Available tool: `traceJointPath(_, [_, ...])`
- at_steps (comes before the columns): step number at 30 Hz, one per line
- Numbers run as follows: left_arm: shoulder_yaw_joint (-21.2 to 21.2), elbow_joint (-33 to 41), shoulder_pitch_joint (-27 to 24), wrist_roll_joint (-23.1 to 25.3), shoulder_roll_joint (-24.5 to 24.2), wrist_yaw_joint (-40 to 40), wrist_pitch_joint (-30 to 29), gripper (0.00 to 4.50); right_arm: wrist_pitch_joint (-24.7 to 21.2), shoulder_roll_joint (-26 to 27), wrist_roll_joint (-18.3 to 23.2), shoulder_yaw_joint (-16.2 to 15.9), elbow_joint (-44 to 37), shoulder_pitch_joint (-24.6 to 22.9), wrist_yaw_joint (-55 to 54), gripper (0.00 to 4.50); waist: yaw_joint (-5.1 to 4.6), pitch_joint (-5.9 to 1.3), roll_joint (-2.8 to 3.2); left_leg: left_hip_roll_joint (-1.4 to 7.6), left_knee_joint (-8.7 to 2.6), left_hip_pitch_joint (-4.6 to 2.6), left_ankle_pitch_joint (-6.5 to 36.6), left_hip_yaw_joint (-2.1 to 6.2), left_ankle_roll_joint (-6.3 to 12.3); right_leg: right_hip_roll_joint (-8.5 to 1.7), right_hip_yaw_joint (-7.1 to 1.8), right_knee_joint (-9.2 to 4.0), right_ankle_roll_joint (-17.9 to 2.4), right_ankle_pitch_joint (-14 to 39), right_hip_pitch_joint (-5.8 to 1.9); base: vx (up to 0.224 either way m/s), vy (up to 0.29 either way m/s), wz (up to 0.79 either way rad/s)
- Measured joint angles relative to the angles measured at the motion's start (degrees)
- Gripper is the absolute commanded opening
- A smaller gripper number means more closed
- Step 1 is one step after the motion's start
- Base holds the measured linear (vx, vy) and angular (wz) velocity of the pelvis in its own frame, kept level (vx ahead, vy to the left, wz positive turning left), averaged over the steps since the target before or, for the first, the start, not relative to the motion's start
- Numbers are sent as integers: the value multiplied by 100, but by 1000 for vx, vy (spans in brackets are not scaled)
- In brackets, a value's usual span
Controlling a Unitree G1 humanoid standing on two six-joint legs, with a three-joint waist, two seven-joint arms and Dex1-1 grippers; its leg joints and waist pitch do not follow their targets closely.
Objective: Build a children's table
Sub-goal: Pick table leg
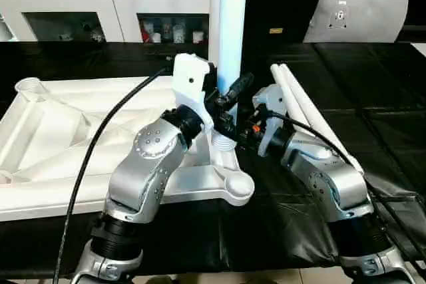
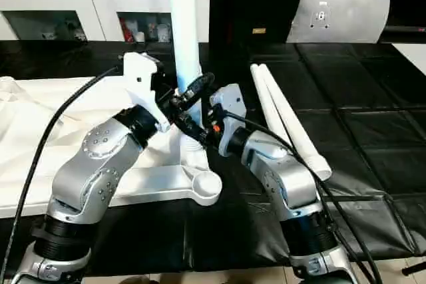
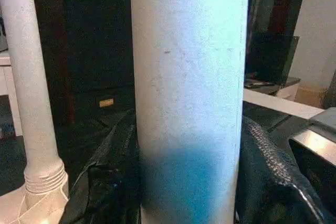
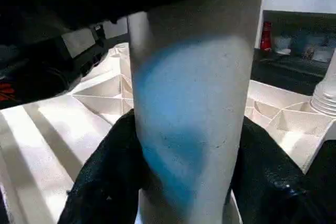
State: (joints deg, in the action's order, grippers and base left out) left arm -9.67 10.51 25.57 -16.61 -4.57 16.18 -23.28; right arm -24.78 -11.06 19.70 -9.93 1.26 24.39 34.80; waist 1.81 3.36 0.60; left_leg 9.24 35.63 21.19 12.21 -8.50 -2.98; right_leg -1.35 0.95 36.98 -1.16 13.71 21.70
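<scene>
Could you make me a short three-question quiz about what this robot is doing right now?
1. True or false: both grippers, left and right, are closed around the upright leg.
2. How many spare legs lie on the black surface on the robot's right?
A. one
B. two
C. four
3. Fill in: the tabletop lies with its ribbed ____ facing up.

Key:
1. True. Each wrist view shows black fingers on both sides of the leg.
2. B. Two lie side by side.
3. Underside. Its ribs and a round corner socket are showing.
</scene>
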Motion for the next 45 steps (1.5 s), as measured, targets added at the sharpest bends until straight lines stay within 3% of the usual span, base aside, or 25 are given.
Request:
traceJointPath(5, [454,-242,239,-301,-26,20,-95,190,-145,-113,312,229,-82,86,203,293,0,0,0,0,0,-1,-1,0,-1,0,0,1,-1,-5,0,0,0,0])
traceJointPath(10, [1037,-404,401,-860,-199,261,-468,190,-486,-609,771,562,-265,44,790,335,8,0,0,-2,1,1,-3,0,3,0,0,-2,-1,-7,0,0,0,0])
traceJointPath(15, [1247,-432,472,-1646,-325,766,-1034,190,-1000,-860,1395,944,-352,27,1168,363,28,0,1,-2,1,4,-10,-1,17,-1,0,-3,-1,-7,2,0,0,0])
traceJointPath(17, [1340,-420,476,-2266,-450,1252,-1445,190,-1423,-1025,1923,1294,-379,15,1307,388,31,1,2,-2,1,3,-10,-2,16,-1,0,-3,-2,-7,2,0,0,0])
traceJointPath(20, [1383,-370,478,-2667,-548,1653,-1699,190,-1755,-1183,2373,1527,-536,-21,1517,412,30,0,6,-1,0,1,-10,-2,17,0,0,-2,-2,-7,2,0,0,0])
traceJointPath(25, [1307,-95,481,-3073,-819,2397,-1972,189,-2065,-1475,2749,1542,-747,-210,2010,436,15,1,33,-1,1,-1,-10,-2,16,0,0,-2,-3,-8,1,0,0,0])
traceJointPath(32, [1045,71,634,-3270,-1068,2954,-2138,189,-2131,-1878,2572,1111,-946,-215,2464,437,22,3,56,-1,1,-4,-10,-2,12,0,0,-2,-5,-9,-3,0,0,0])
traceJointPath(39, [923,110,635,-3260,-1161,3166,-2177,189,-2054,-1870,2409,763,-893,-48,2648,437,18,5,59,-1,0,-1,-10,-3,14,0,0,-4,-5,-9,0,0,0,0])
traceJointPath(45, [1123,72,755,-3600,-795,2808,-2299,189,-2017,-1701,2473,734,-810,119,2690,437,39,5,58,-2,1,1,-11,-4,15,-1,0,-4,-5,-9,-1,0,0,0])
